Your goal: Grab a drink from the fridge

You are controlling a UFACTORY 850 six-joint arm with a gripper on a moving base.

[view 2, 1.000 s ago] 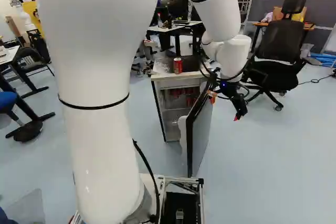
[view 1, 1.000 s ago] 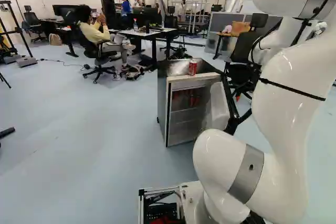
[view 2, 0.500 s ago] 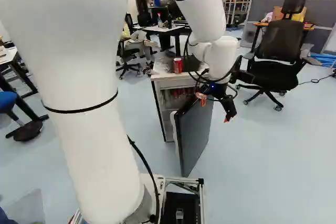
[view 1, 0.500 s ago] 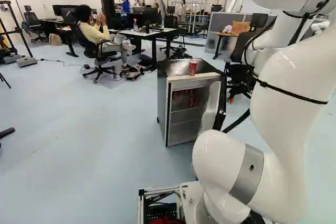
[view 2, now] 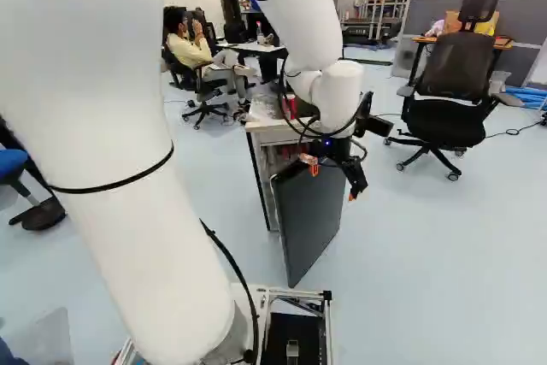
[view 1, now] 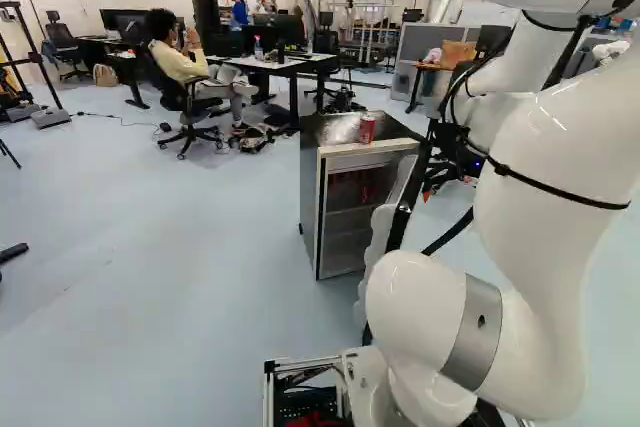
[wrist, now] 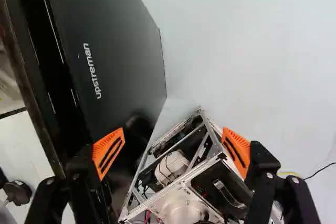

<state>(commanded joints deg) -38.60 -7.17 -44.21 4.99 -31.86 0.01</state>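
White lettering (wrist: 92, 71) "upstreman" on dark face of fridge door (wrist: 128, 45).

A red cylindrical metal can (view 1: 367, 130) stands on the boxy dark-sided fridge (view 1: 311, 192), behind its flat black rectangular door (view 2: 309, 220).

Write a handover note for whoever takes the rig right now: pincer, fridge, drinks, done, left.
Pincer: open, nothing between its fingers, by the outer face of the fridge door; whether it touches the door, I can't tell.
Fridge: ahead of the base, door standing open.
Drinks: one red can upright on top of the fridge; red items, probably cans, on the upper level inside.
Done: drink out.
Left: push the door the rest of the way shut.
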